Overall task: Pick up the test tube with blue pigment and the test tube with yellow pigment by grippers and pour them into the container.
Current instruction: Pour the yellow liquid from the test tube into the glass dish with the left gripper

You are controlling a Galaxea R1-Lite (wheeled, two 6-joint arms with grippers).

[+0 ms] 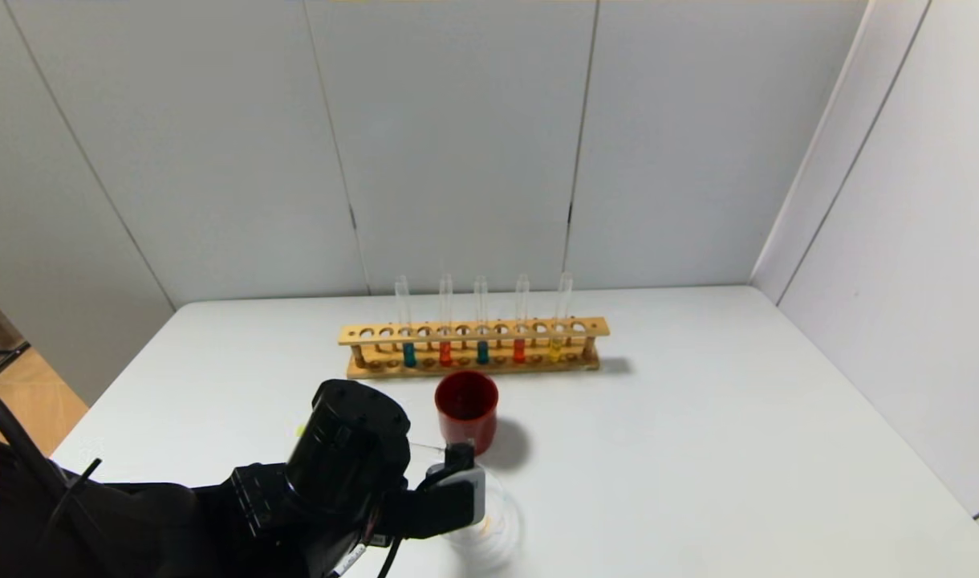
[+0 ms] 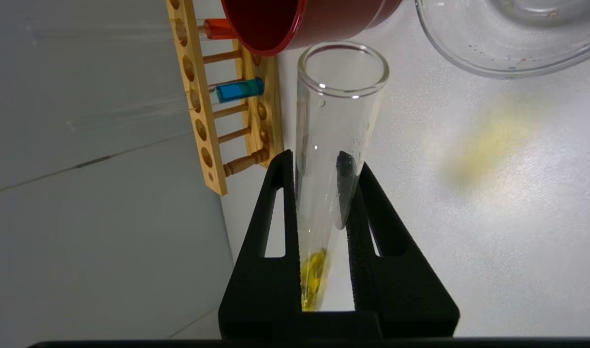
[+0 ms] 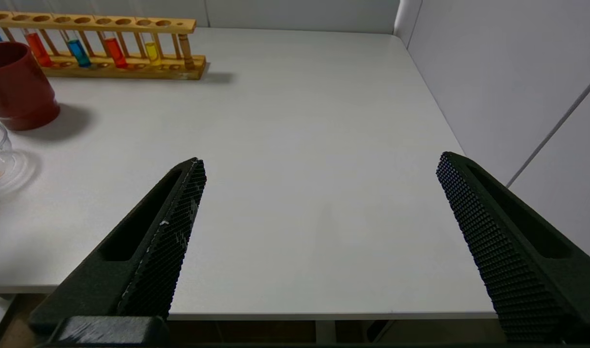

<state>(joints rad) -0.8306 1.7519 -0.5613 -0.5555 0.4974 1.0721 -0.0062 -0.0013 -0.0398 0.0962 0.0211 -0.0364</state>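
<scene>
My left gripper (image 2: 321, 162) is shut on the test tube with yellow pigment (image 2: 341, 96). A little yellow liquid sits at the tube's closed end, deep between the fingers. The tube's open mouth points toward the red cup, beside the container's rim and not over it. The container (image 1: 497, 530) (image 2: 498, 67) is a clear glass dish just in front of the cup. In the head view the left gripper (image 1: 457, 474) hovers at the dish's left edge. A test tube with blue pigment (image 1: 409, 353) (image 2: 239, 90) stands in the wooden rack, and a second blue one (image 1: 482, 352) stands further right. My right gripper (image 3: 322, 162) is open and empty over the table's near right edge.
The wooden rack (image 1: 473, 331) stands across the back of the table and also holds two orange-red tubes (image 1: 445, 353) and a pale yellow one (image 1: 555, 349). The dark red cup (image 1: 466, 408) stands between rack and dish. Grey walls close the back and right.
</scene>
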